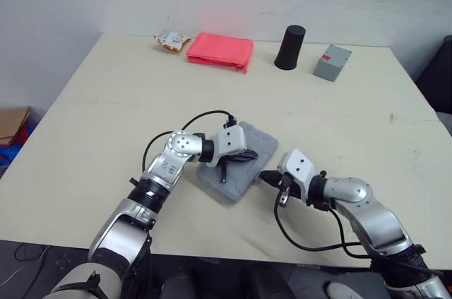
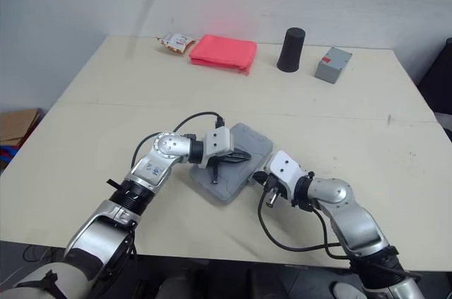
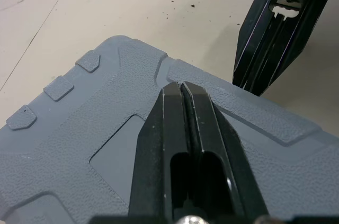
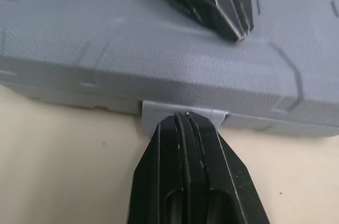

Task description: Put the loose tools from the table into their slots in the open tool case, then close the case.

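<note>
The grey tool case (image 1: 240, 165) lies closed on the table, lid down. My left gripper (image 1: 248, 155) rests on top of the lid with its fingers (image 3: 183, 102) shut and nothing between them. My right gripper (image 1: 267, 175) is at the case's right side edge, shut, its fingertips (image 4: 186, 123) touching a small grey latch tab (image 4: 183, 110) on the case's side. In the right wrist view the left gripper's black fingers (image 4: 212, 1) press on the lid above. No loose tools are in sight.
At the far edge of the table (image 1: 106, 115) lie a red pouch (image 1: 219, 50), a snack packet (image 1: 171, 42), a black cylinder (image 1: 289, 47) and a small grey box (image 1: 332, 63). A cardboard box (image 1: 13, 124) sits on the floor to the left.
</note>
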You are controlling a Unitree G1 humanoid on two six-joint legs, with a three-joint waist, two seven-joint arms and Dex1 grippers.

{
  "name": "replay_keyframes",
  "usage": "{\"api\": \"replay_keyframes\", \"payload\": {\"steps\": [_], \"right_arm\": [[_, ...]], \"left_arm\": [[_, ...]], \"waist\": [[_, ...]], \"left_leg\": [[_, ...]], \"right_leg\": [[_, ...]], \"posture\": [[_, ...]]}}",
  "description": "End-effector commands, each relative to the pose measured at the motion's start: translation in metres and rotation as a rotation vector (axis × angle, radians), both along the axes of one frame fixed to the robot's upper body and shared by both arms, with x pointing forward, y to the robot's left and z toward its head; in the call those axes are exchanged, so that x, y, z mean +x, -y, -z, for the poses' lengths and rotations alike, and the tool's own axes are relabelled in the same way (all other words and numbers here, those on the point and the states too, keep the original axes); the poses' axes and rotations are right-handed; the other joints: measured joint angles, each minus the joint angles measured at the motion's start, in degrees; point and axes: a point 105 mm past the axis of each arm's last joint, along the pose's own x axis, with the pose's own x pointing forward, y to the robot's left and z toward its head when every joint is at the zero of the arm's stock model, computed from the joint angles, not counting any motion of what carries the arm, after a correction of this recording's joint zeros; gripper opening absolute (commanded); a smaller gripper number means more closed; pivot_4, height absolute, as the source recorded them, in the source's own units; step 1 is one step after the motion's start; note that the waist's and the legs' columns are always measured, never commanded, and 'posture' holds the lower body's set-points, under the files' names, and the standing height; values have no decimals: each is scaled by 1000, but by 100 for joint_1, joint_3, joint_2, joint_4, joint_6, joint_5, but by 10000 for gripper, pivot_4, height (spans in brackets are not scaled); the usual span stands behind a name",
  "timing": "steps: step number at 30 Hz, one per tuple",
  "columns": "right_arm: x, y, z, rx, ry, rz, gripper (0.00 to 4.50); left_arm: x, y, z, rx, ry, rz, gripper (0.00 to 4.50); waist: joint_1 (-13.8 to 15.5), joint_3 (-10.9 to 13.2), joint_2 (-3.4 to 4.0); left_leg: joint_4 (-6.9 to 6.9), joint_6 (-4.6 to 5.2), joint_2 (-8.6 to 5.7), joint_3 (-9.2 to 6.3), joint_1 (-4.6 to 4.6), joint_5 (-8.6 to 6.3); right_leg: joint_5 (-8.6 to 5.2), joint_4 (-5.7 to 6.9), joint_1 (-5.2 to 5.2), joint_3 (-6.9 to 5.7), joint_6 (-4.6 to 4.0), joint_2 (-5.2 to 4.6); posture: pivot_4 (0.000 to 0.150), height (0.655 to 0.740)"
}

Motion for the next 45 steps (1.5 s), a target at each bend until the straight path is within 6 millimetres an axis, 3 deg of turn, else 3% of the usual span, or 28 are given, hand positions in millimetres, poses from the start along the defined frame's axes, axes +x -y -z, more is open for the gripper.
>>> {"api": "replay_keyframes", "payload": {"steps": [1, 5, 16, 20, 22, 26, 30, 31, 35, 36, 37, 39, 41, 43, 44, 45], "right_arm": [[1, -6, -10, 9, 34, -18, 258], [7, -9, -4, -1, 38, -16, 258], [24, -31, -13, 76, 106, -43, 258], [22, -31, -14, 86, 95, -45, 258], [18, -21, -16, 67, 104, -45, 258], [0, 13, -44, 52, 148, -59, 258], [-19, 55, -52, -73, 163, -60, 258], [-26, 56, -66, 6, 202, -98, 258], [-42, 80, -88, 75, 243, -107, 0], [-42, 90, -92, 52, 273, -83, 6701], [-43, 95, -95, 38, 299, -69, 9587], [-47, 113, -98, -35, 332, -54, 19713], [-49, 127, -106, -90, 389, -52, 29732], [-50, 136, -110, -125, 414, -54, 40998], [-49, 138, -111, -145, 423, -60, 44534], [-48, 141, -112, -147, 422, -56, 44534]], "left_arm": [[-11, -14, 50, 131, -142, -34, 0], [-14, -15, 52, 137, -152, -33, 0], [-20, -16, 59, 132, -231, -16, 0], [-20, -13, 56, 109, -223, -20, 0], [-12, -14, 48, 69, -169, -53, 0], [1, -26, 11, -94, -63, -97, 0], [3, -56, -31, -229, 12, -119, 0], [1, -70, -36, -227, 20, -124, 0], [-5, -119, -51, -190, 39, -211, 16983], [-5, -138, -54, -171, 48, -278, 22468], [-5, -149, -56, -158, 55, -322, 26866], [-11, -186, -55, -91, 74, -438, 36514], [-28, -225, -45, -16, 5, -537, 44987], [-49, -248, -32, 44, -61, -586, 45000], [-54, -252, -29, 59, -64, -595, 45000], [-57, -256, -29, 50, -59, -619, 45000]], "waist": [[6, 0, 0], [8, 1, 1], [-76, -1, -1], [-131, -1, -1], [-133, -1, 0], [-53, 22, 36], [4, 48, 37], [1, 54, 36], [16, 109, 36], [24, 112, 36], [27, 112, 36], [16, 116, 38], [-6, 128, 37], [-28, 160, 43], [-22, 171, 46], [-19, 179, 46]], "left_leg": [[-2, 0, 0, 0, -1, -1], [-4, -3, 1, 0, -3, -5], [-10, -18, 8, 2, 7, -21], [-14, -18, 8, 0, 5, -20], [-16, -16, 7, 0, 3, -19], [-24, -2, 2, 0, -12, -16], [-42, -1, 4, 0, -20, -13], [-48, -4, 6, 0, -24, -12], [-73, -59, 15, 2, -44, 12], [-71, -61, 15, 1, -53, 14], [-68, -61, 15, 1, -65, 14], [-46, -60, 16, 1, -121, 15], [-41, -58, 16, 6, -123, 10], [-44, -56, 16, 16, -120, 7], [-43, -54, 15, 19, -117, 6], [-41, -51, 12, 19, -116, 6]], "right_leg": [[0, -2, -1, -1, -1, 0], [-1, -10, -1, -1, -2, 0], [6, -23, 6, 1, -10, 4], [6, -25, 5, 0, -11, 4], [6, -29, 5, 0, -10, 4], [9, -48, -4, 1, -4, -1], [9, -65, -14, 1, -3, 7], [9, -71, -18, 0, -4, 12], [6, -93, -37, 8, -1, 34], [2, -94, -46, 8, 5, 34], [1, -95, -56, 9, 8, 33], [0, -88, -108, 10, 10, 33], [-4, -92, -111, 13, 16, 31], [-5, -95, -111, 17, 16, 28], [-5, -94, -109, 17, 16, 23], [-5, -93, -108, 16, 15, 18]], "posture": [[1500, 7400], [1500, 7400], [1500, 7400], [1500, 7400], [1500, 7400], [1500, 7400], [1500, 7400], [1500, 7400], [1500, 7400], [1500, 7400], [1500, 7400], [1500, 7400], [1500, 7400], [1500, 7400], [1500, 7400], [1500, 7400]]}}
